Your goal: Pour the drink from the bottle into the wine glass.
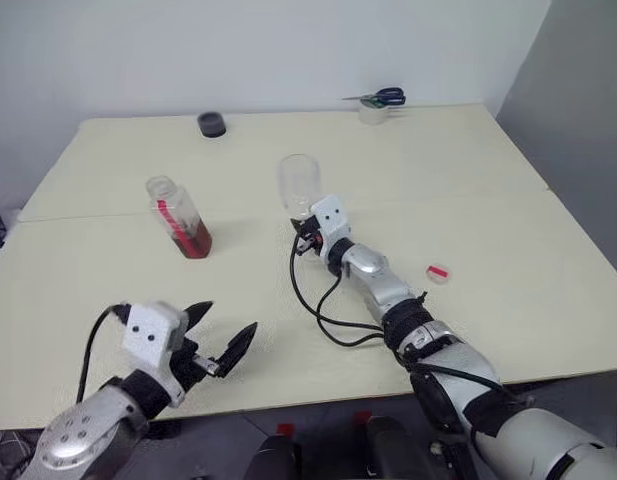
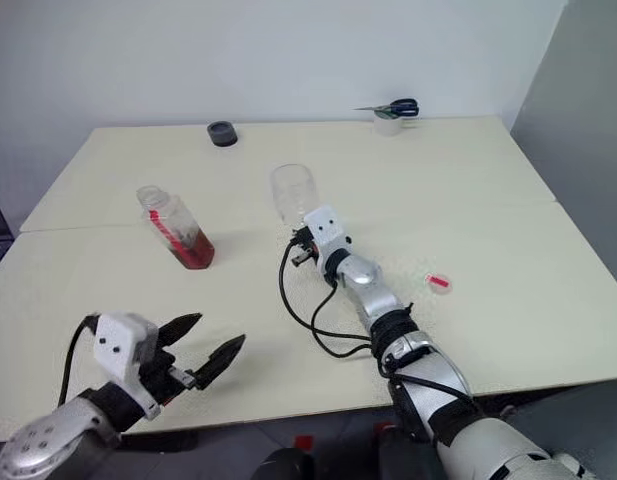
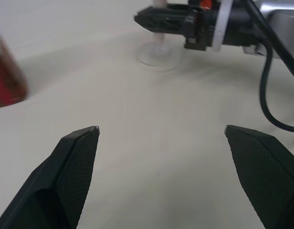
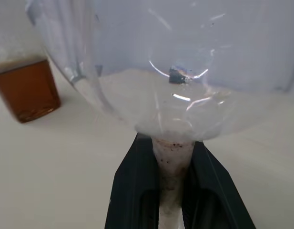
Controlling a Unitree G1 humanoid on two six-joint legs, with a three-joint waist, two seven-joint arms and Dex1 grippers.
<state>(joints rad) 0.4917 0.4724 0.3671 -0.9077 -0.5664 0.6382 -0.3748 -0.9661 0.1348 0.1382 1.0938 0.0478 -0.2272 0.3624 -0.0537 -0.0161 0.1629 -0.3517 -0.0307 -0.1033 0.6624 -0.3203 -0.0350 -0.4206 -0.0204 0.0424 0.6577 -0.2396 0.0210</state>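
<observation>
Cream table [image 1: 508, 280], seam across the middle, carries: uncapped bottle [image 1: 178, 217] left of centre with some amber drink [image 1: 196, 242] at the bottom, wine glass [image 1: 300, 186] centre, red cap [image 1: 438, 272] to the right, black round thing [image 1: 212, 124] and scissors [image 1: 380, 98] on a tape roll [image 1: 373, 111] at far edge.

Wine glass [image 4: 151, 67] rim cut off — bottle [image 3: 6, 78] blurred, half out.

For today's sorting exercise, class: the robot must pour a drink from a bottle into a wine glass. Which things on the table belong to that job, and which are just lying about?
Belonging to the job:
- bottle, uncapped, with the drink in it
- wine glass, stem gripped by the right gripper
- left gripper, open

Lying about:
- red cap
- black round object
- scissors in a small container
</observation>
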